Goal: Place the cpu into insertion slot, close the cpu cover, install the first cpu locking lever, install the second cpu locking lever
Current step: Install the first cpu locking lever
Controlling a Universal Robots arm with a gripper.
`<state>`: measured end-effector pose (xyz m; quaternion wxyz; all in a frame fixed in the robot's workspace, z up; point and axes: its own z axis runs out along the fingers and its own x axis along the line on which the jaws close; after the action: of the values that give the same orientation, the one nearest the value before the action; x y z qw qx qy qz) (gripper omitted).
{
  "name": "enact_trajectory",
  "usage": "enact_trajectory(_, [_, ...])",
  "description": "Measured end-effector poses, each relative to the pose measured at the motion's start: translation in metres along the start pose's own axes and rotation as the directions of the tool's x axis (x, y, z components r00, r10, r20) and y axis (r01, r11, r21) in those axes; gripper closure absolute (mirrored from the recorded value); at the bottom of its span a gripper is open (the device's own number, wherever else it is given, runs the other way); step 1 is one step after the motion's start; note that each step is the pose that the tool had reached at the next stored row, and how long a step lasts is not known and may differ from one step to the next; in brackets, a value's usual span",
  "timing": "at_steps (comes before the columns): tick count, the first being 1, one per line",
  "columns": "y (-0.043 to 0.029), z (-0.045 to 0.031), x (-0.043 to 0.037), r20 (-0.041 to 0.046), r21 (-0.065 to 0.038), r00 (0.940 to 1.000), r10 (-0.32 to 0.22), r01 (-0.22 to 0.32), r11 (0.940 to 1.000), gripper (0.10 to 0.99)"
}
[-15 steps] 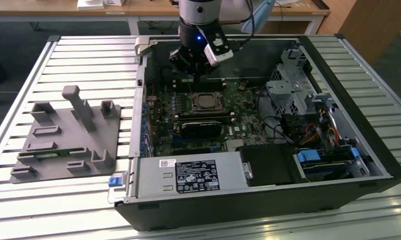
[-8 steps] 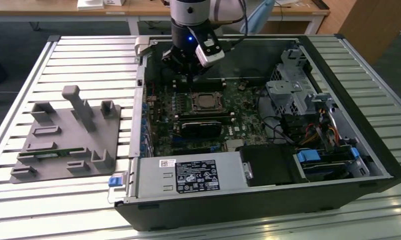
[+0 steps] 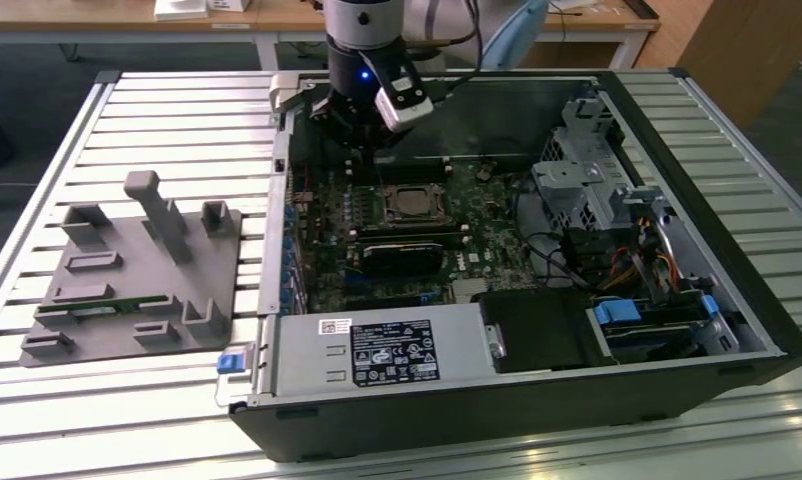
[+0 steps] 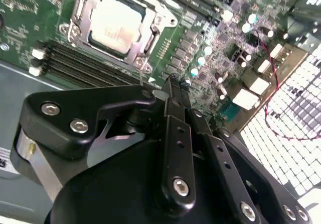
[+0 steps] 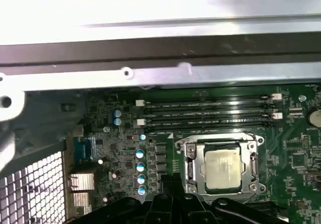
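Observation:
The cpu (image 3: pixel 408 203) (image 4: pixel 116 24) (image 5: pixel 223 170) lies flat in the insertion slot (image 5: pixel 189 186) on the green board inside the open computer case. Its pale metallic top shows through the window of the cpu cover (image 4: pixel 80 14) (image 5: pixel 193 151), which lies down over it as a silvery frame. My gripper (image 3: pixel 374 158) (image 4: pixel 172 91) (image 5: pixel 169 183) hangs above the board just beside the slot. Its black fingers are shut together with nothing between them.
Long memory slots (image 5: pixel 205 111) run beside the socket. The case wall (image 3: pixel 284 150) stands close to the arm. A drive cage (image 3: pixel 581 180), cables (image 3: pixel 635 265) and a power supply (image 3: pixel 374 350) fill the case. A grey fixture block (image 3: pixel 141 270) sits at the exterior view's left.

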<state>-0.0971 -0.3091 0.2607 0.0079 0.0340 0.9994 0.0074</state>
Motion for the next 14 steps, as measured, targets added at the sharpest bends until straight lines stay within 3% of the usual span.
enact_trajectory(6, [0.0084, 0.0015, 0.0031, -0.0004, 0.0, 0.9997, -0.026, 0.026, 0.9997, 0.98])
enact_trajectory(14, [0.0177, 0.0038, 0.0015, -0.0005, -0.001, 0.9995, -0.032, 0.032, 0.9995, 0.98])
